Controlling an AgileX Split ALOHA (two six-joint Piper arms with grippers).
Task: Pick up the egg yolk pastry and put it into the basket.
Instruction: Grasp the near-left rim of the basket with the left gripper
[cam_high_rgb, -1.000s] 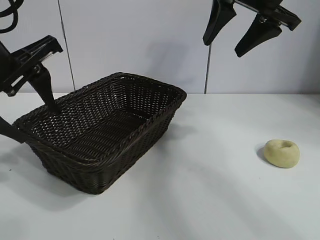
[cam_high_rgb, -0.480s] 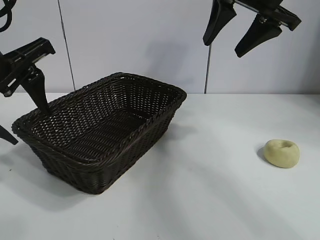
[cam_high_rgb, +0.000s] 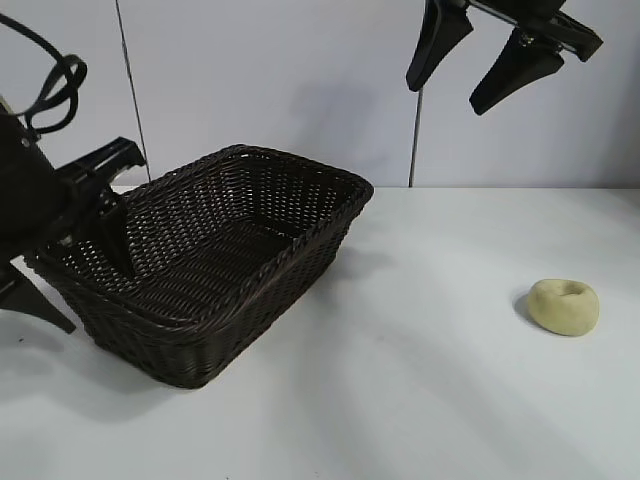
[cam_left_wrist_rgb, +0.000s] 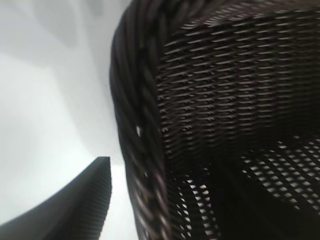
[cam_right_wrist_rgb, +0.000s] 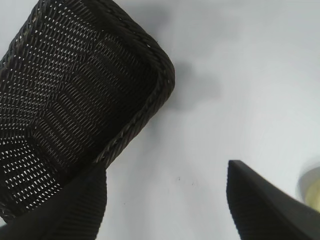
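The pastry (cam_high_rgb: 563, 306) lies untouched on the desk (cam_high_rgb: 420, 400), well apart from the basket (cam_high_rgb: 215, 262). The left pincer (cam_high_rgb: 75, 275) straddles the basket's rim, open. The right pincer (cam_high_rgb: 480, 70), high behind, open and empty, must descend onto the pastry.

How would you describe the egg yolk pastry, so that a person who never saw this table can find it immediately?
Start from the big dark brown wicker basket on the left side of the white table. Look far to the right, across bare table: the egg yolk pastry lies there alone, below the raised right gripper. It is a small, pale yellow, round lump with a dimple on top.
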